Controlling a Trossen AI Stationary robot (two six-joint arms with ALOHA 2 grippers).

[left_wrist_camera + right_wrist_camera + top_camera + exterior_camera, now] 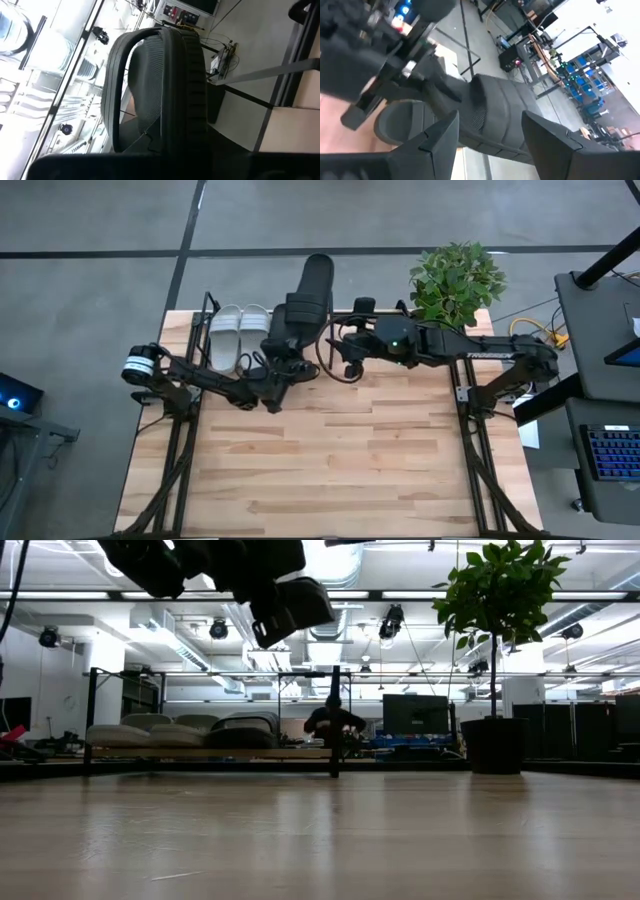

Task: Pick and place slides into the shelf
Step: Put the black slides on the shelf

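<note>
My left gripper is shut on a matte black slide. It holds the slide in the air over the shelf at the table's far edge. The left wrist view shows that slide's ribbed sole and wide strap. A light grey-white pair lies side by side on the shelf board, and the low view shows a second dark slide beside them. My right gripper is open, close to the right of the held slide and apart from it. My left gripper holds the black slide by its near end, behind the strap. The fingers lie in the dark at the wrist picture's bottom edge, so the kind of hold does not show. The slide is lifted clear above the shelf, its free end reaching past the table's far edge.
A potted plant stands at the table's far right corner, just behind my right arm. The shelf's black upright end frame rises near the middle of the far edge. Bare wood stretches toward the near edge.
</note>
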